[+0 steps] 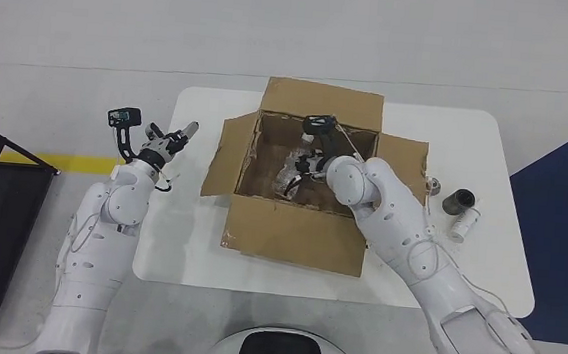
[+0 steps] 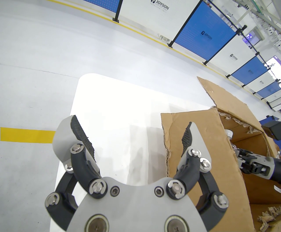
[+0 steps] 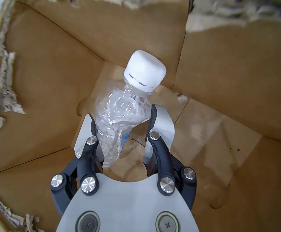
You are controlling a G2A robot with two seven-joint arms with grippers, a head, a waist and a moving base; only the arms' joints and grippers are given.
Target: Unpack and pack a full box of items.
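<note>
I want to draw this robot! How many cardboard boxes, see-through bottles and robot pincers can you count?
Cardboard box: 1
See-through bottle: 1
Pincers: 2 (left pincer, right pincer)
Total: 4

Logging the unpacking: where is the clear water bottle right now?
The bottle is inside the cardboard box, between the right gripper's open fingers, near the box's middle in the top view.
</note>
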